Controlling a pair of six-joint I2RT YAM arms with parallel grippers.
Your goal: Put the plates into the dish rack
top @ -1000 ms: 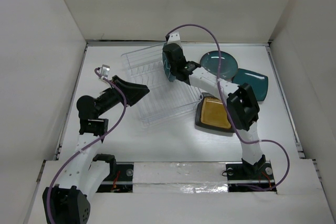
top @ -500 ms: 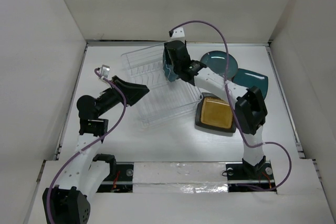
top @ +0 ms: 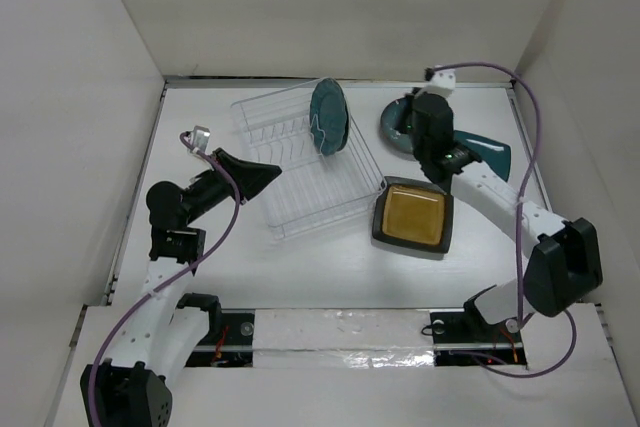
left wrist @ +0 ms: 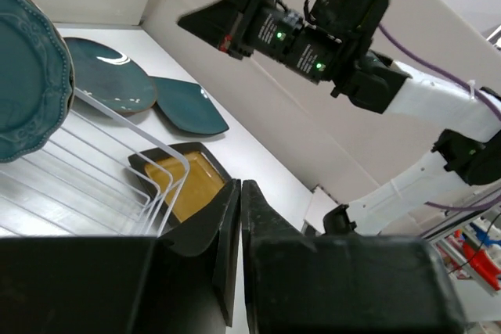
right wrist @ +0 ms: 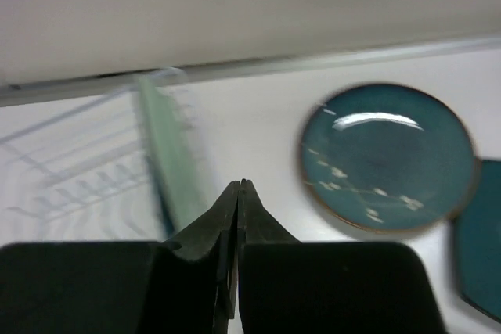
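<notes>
The clear dish rack [top: 300,172] lies left of centre. A teal scalloped plate [top: 329,117] stands on edge in its far end, next to a pale green plate [right wrist: 168,154]. My right gripper [top: 412,112] hovers shut and empty over the dark teal round plate [top: 398,132], apart from the rack. The teal square plate [top: 492,153] and the black-rimmed amber square plate [top: 412,217] lie flat to the right. At the rack's left edge my left gripper [top: 268,169] is shut with nothing in it. In the left wrist view its fingertips [left wrist: 240,187] point toward the amber plate [left wrist: 192,185].
White walls enclose the table [top: 220,267] on the left, back and right. The right arm's forearm [top: 490,192] crosses above the teal square plate. A purple cable [top: 525,117] loops over the right side.
My right gripper let go of the scalloped plate, left standing in the rack, swung right over the round plate and shut. My left gripper shut where it was.
</notes>
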